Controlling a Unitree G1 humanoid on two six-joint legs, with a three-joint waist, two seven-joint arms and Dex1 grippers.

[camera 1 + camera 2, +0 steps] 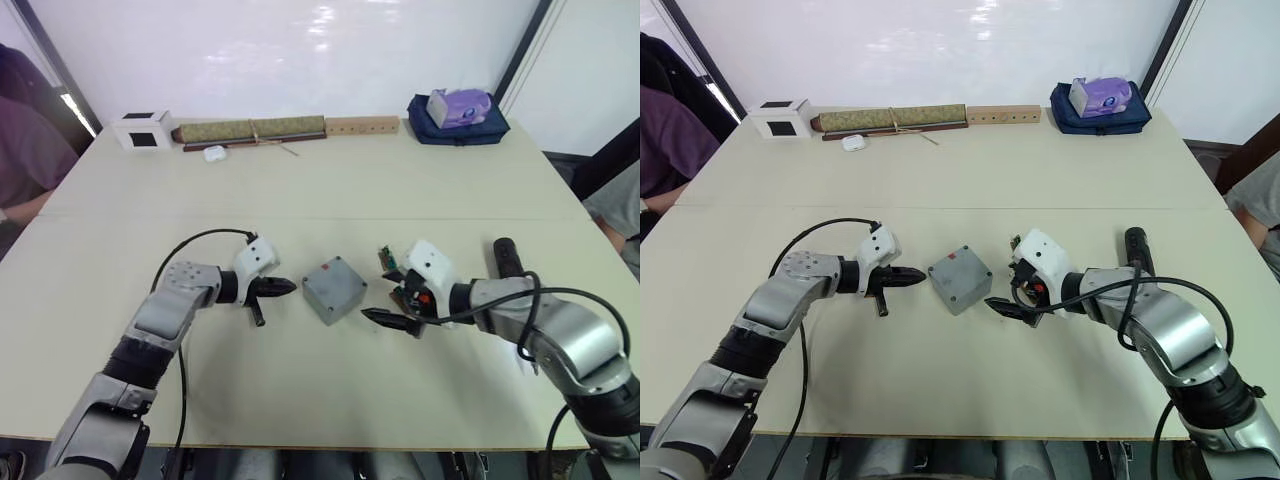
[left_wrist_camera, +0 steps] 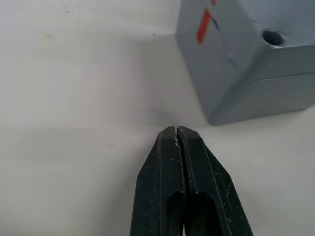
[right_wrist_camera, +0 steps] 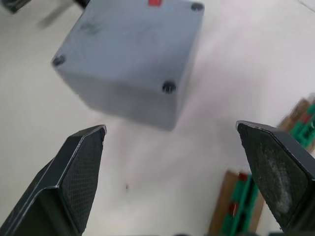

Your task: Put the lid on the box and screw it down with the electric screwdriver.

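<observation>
One box (image 1: 334, 289) with lid (image 3: 129, 44) on, one electric screwdriver (image 1: 506, 256), left claw (image 2: 176, 135) pressed together, right claw (image 3: 172, 147) spread

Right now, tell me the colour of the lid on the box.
Grey, with a small red mark; the lid shows best in the right wrist view.

Left gripper (image 1: 281, 288) fingers pressed together, right gripper (image 1: 385, 318) fingers spread wide, both arms low.

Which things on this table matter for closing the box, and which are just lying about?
For the job:
- lid, already seated on the box
- electric screwdriver, on the table beside the right arm
- left gripper, shut; right gripper, open

Lying about:
- green circuit boards
- white cube
- wooden strip
- dark blue bag with a purple item on it
</observation>
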